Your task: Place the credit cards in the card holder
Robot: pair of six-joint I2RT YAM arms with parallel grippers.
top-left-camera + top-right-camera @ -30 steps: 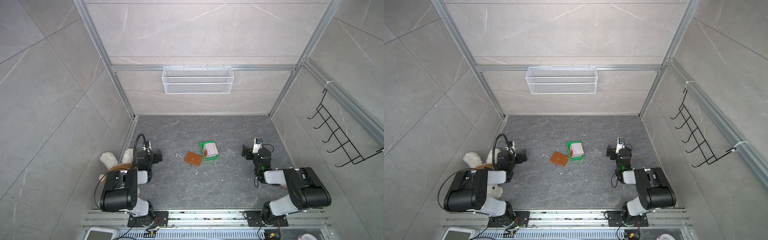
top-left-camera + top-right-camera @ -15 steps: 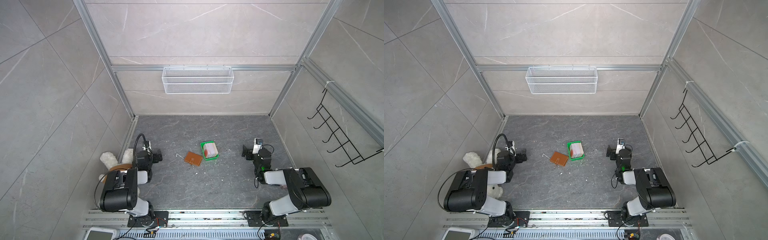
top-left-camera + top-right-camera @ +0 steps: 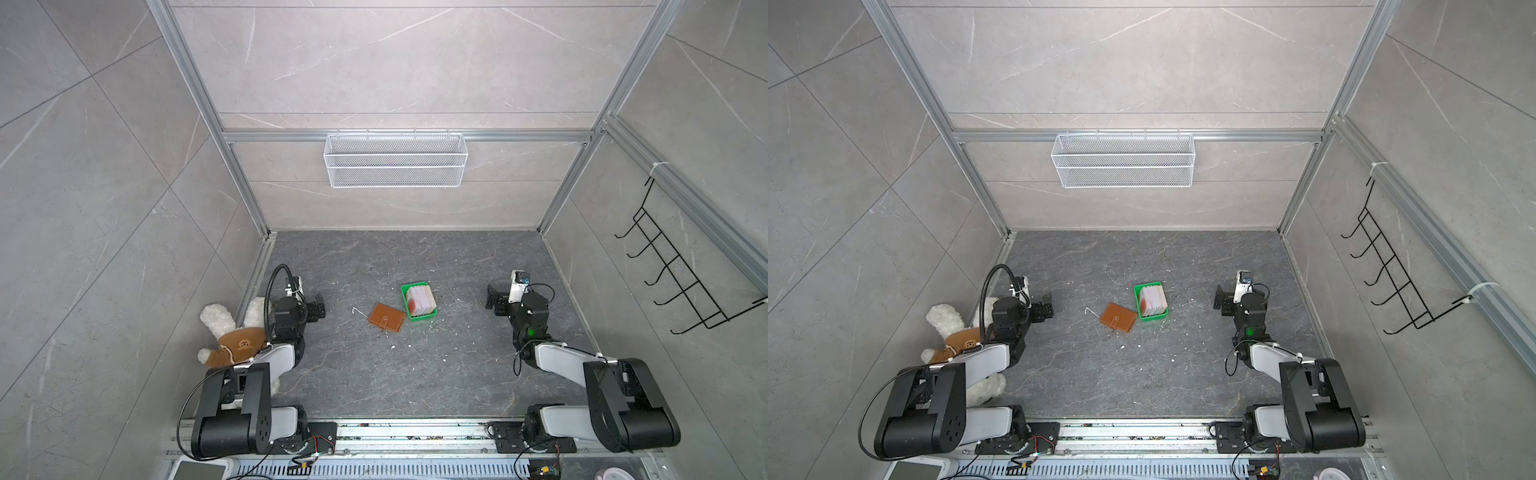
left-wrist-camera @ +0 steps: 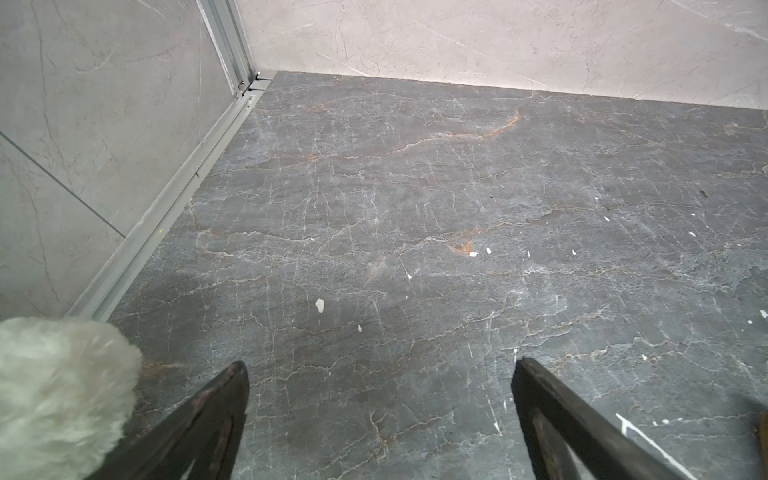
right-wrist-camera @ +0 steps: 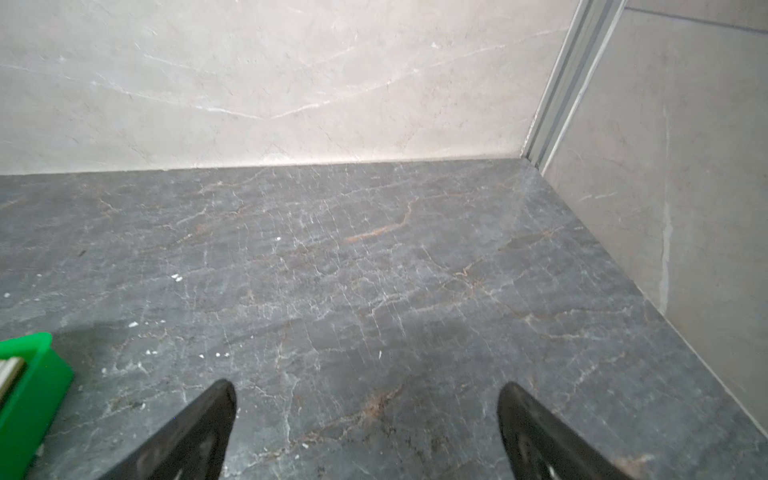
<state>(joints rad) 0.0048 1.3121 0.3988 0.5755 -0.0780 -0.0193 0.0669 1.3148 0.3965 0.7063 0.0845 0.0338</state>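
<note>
Both grippers hang spread and empty: the left gripper (image 3: 321, 306) is nearer the closed tan-brown leather card holder (image 3: 386, 317) on the grey desk (image 3: 374, 374), the right gripper (image 3: 492, 297) nearer the pale pinkish credit cards (image 3: 420, 300) stacked in the green plastic tray (image 3: 424, 316) just beside it

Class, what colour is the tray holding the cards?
The tray is bright green; best in a top view.

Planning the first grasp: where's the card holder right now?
In both top views the card holder lies closed near the middle, just left of the green tray holding the credit cards.
</note>
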